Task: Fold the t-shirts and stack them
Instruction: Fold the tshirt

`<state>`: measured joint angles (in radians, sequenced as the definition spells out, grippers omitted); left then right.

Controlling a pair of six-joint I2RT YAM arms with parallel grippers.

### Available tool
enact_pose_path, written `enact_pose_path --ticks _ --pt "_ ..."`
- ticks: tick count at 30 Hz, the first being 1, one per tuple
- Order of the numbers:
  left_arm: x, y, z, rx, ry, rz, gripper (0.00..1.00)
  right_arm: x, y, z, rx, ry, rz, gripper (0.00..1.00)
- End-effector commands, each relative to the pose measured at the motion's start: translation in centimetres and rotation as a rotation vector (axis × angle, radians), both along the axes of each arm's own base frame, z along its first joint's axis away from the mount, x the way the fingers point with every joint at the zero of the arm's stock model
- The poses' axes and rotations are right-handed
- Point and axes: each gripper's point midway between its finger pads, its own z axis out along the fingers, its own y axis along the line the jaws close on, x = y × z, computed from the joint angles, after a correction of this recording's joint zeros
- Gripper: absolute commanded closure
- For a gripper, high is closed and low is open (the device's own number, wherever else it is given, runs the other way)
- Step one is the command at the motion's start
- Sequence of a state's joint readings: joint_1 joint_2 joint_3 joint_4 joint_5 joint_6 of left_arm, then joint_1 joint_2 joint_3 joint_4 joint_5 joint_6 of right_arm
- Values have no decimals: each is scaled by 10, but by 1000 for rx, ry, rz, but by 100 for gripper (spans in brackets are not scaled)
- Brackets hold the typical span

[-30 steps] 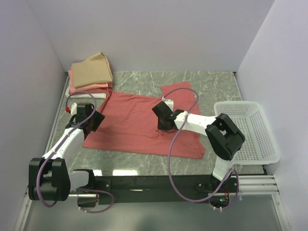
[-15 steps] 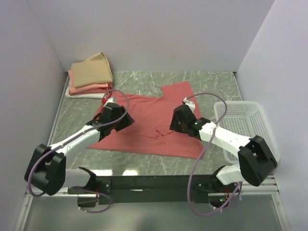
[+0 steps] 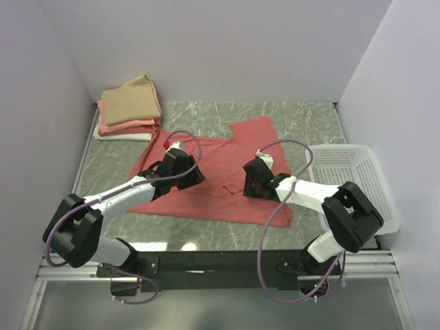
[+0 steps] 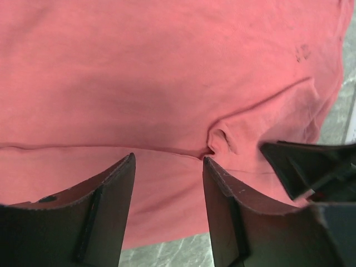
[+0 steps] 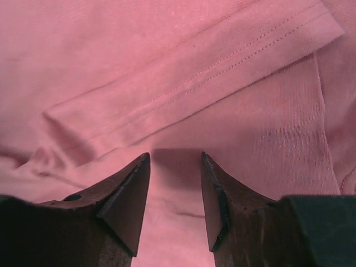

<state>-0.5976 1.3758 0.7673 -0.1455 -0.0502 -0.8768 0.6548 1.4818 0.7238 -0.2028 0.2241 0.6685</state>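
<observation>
The salmon-red t-shirt point(image 3: 220, 155) lies spread out on the marble table, with a small pucker near its middle point(image 4: 221, 139). My left gripper point(image 3: 192, 177) hovers low over the shirt's left-centre, open with only cloth showing between its fingers point(image 4: 168, 160). My right gripper point(image 3: 247, 184) faces it from the right, open over the cloth just below a stitched sleeve hem point(image 5: 194, 83), with nothing pinched point(image 5: 175, 156). The right gripper's black tip point(image 4: 311, 167) shows in the left wrist view. Folded t-shirts point(image 3: 129, 104) are stacked at the back left, tan on top of salmon-pink and white.
A white perforated basket point(image 3: 361, 180) stands at the right edge of the table. The grey walls close in the back and both sides. Bare marble point(image 3: 302, 117) shows behind the shirt and along the near edge.
My left arm swung from the shirt's left edge to its middle. The right gripper let go of the cloth, opened and shifted slightly right. The shirt's left side has bunched in a little.
</observation>
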Motion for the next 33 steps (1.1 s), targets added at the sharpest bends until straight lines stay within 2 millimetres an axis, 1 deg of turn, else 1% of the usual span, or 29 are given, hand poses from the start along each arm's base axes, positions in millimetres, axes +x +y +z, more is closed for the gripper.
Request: enact_pose_path --ticks 1,7,16,26,32,33 --pt "9 -15 20 -24 -55 -20 43 19 5 10 -52 -67 -9 52" --pt "8 -17 19 -21 -50 -23 43 21 4 6 -82 -64 -17 53" --pt "11 -18 21 -12 -46 -26 43 31 16 5 -90 -59 -7 53" --pt "11 -19 22 -10 -45 -35 43 46 27 17 -76 -80 -15 51" --pt "9 -21 21 -12 -39 -48 44 55 39 16 -55 -73 -6 51" --pt "9 -21 21 -11 -39 -51 44 54 41 13 -52 -63 -2 51"
